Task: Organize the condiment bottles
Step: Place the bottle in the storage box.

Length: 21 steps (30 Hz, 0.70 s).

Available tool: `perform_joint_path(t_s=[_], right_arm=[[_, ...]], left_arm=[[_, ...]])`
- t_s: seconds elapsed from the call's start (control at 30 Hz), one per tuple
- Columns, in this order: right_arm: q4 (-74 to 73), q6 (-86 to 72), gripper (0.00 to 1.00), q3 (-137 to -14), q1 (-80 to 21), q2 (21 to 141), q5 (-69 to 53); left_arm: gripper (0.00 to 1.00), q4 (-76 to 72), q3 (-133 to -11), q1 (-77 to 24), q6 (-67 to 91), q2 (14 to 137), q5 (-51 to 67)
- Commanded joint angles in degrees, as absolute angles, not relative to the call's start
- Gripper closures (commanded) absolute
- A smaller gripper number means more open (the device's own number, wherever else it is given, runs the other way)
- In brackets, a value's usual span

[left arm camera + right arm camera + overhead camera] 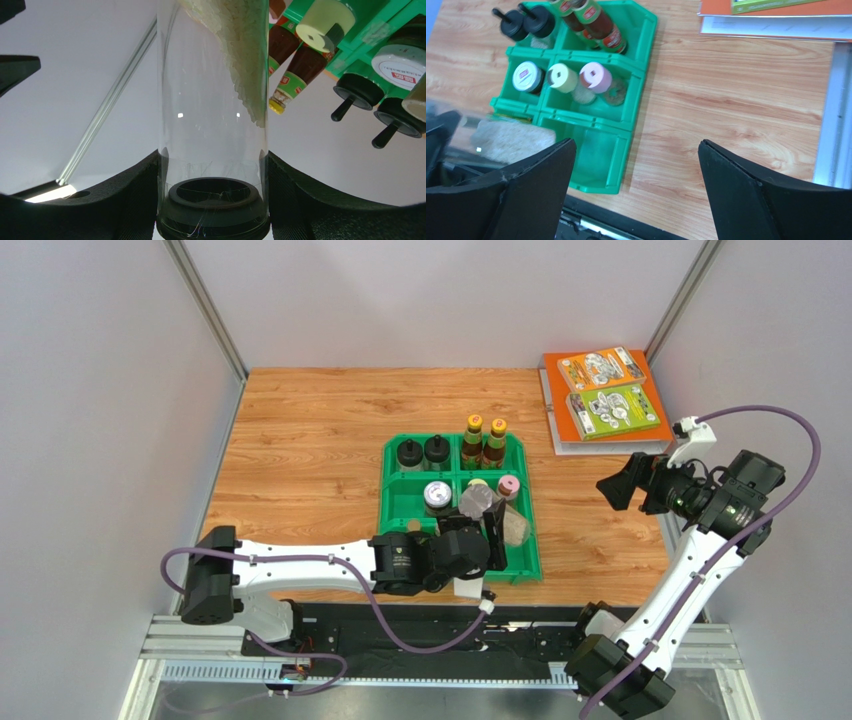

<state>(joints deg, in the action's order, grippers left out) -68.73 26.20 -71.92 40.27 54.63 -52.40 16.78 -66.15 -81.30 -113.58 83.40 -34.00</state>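
My left gripper (484,528) (213,200) is shut on a clear bottle (477,502) (212,100) with white grains and a black cap. It grips near the cap and holds the bottle tilted over the front of the green bin (528,562). The bottle also shows in the right wrist view (511,140). In the bin stand two black-capped bottles (423,451), two amber bottles (484,440), a silver-capped jar (437,495), a pale-green-capped bottle (562,77) and a pink-capped bottle (508,486). My right gripper (615,485) (636,145) is open and empty, raised to the right of the bin.
Orange and green books (605,395) lie stacked at the back right corner of the wooden table (300,460). The bin's front right compartment (593,155) holds nothing. White walls with metal posts close in the table on three sides.
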Motion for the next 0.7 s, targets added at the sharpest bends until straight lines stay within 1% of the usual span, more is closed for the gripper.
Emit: perform_joint_path(t_s=[0.0,0.2,0.47,0.67], right_arm=[[-79.6,39.8,0.01,-74.9,40.6,55.7,-60.9],[-81.9,43.4,0.01,-73.4,40.6,54.7,-60.9],[-83.1,46.1,0.01,-71.1,40.6,52.8,-61.3],[-83.9,46.9,0.01,-70.7,40.6,52.6,-62.1]], left_arm=[[1.00,11.8,-69.7,-81.8,-135.6,85.1,-36.3],[1.00,12.7,-68.6,-81.9,-142.2,88.2,-35.9],[1.00,16.3,-68.4,-82.0,-145.2,91.7,-38.2],[1.00,16.8,-66.7,-82.2,-148.5,91.9,-35.9]])
